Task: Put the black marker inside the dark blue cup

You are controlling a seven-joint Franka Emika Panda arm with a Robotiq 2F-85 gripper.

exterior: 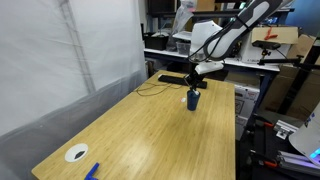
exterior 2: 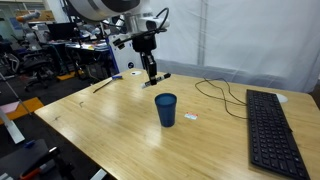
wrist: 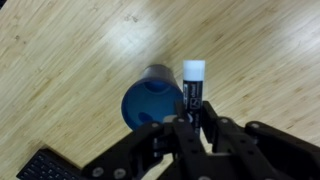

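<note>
My gripper is shut on the black marker, a dark stick with a white end pointing away from the wrist. The dark blue cup stands upright on the wooden table just beside the marker in the wrist view, its open mouth facing the camera. In both exterior views the gripper hangs above the table, higher than the cup, with the marker roughly level.
A black keyboard lies near the table's edge, also showing in the wrist view's corner. A cable runs across the table. A flat bright blue object and a white disc lie at the near end.
</note>
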